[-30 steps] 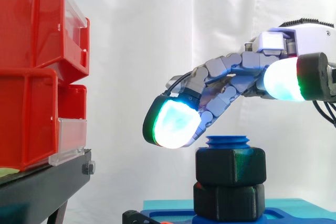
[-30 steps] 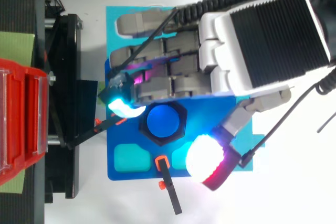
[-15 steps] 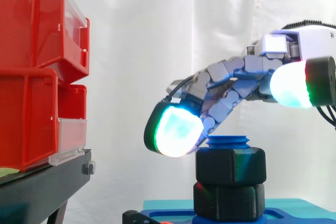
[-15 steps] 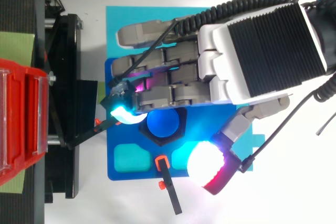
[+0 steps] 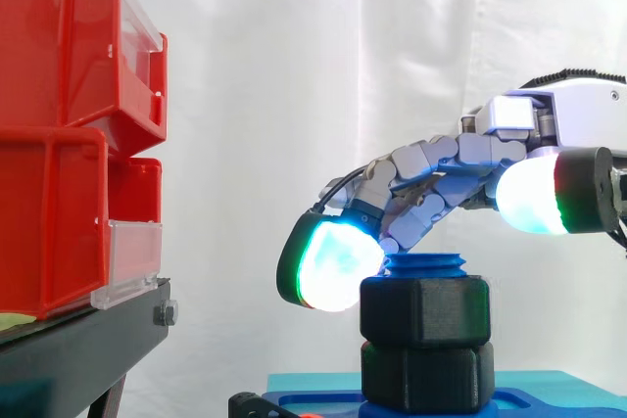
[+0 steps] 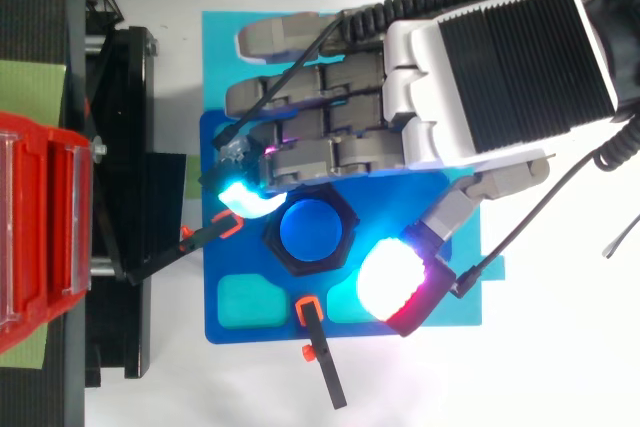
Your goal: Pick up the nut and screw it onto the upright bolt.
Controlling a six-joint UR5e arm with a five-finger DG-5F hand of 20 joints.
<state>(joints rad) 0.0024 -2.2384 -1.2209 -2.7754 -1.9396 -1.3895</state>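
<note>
From the side, the robot hand [image 5: 460,168] reaches in from the right with its fingers stretched out side by side and only gently bowed, the thumb spread well away from them, so it stands open and grips nothing. The nearest fingertip [image 5: 331,263], glowing white and cyan with a green rim, sits low against the upper left corner of the black hexagonal nut [image 5: 424,312] and looks to be touching it. The thumb's pad [image 5: 529,195] glows white with a red edge and hangs above and to the right of the nut, clear of it.

The nut sits on the upright blue threaded bolt [image 5: 425,264], whose top turns stick out above it. A second black hexagonal piece [image 5: 426,377] lies directly beneath the nut, resting on the blue base plate [image 5: 313,400]. Stacked red plastic bins [image 5: 59,134] stand at the left on a black stand [image 5: 88,340].

From above, the bolt's round blue top sits inside the nut's black hexagon. The fingers lie across the plate beyond the nut, with the lit fingertip just beside the nut's upper left edge. The thumb's pad is near the nut's lower right. Two black clamp arms with orange tips [image 6: 318,352] rest on the plate's edges.
</note>
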